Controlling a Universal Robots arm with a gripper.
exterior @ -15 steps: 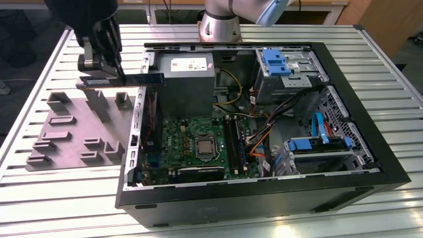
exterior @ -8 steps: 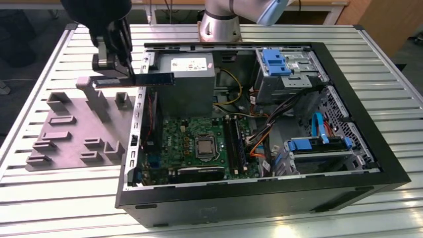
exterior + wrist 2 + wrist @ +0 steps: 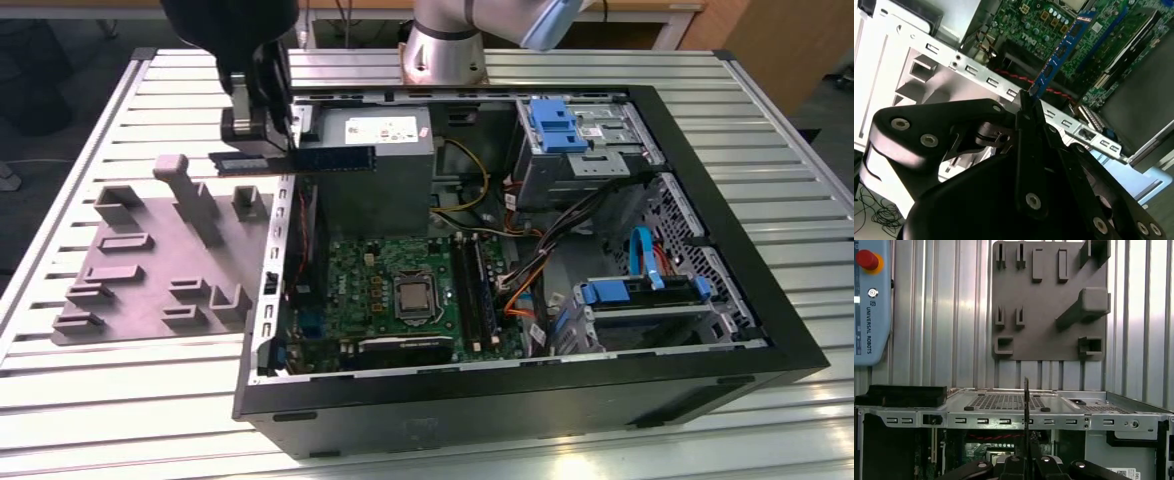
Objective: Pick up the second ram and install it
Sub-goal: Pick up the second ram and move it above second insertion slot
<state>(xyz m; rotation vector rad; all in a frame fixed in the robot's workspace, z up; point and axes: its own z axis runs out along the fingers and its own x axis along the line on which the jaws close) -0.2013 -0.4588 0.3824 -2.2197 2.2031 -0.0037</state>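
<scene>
One ram [image 3: 334, 158] is in the air, pinched near its middle by the single tool [image 3: 276, 155], whose fingers are pressed together on it. In the exterior view the stick juts level from the tool toward that view's left and right, above the left wall of the one open case [image 3: 534, 400] and in front of the grey power supply [image 3: 378, 170]. In the second wrist view the ram [image 3: 1059, 52] shows as a blue board with a row of black chips, running away from the tool [image 3: 1030, 100] over the green motherboard [image 3: 1104, 45]; in the first wrist view it [image 3: 1026, 405] is seen edge-on as a thin dark line rising from the tool [image 3: 1027, 452] above the case's metal edge [image 3: 1004, 417]. The arm comes down from above, its dark wrist upright over the case's wall on the exterior view's left. On the motherboard [image 3: 387, 270] the long black sockets [image 3: 470, 290] lie beside the processor [image 3: 412, 298]. One grey fixture plate [image 3: 147, 260] with several raised holders lies flat on the slatted table [image 3: 107, 400], just beside the case. Inside the case two blue drive brackets are visible, one [image 3: 554, 125] far and one [image 3: 627, 293] near.
</scene>
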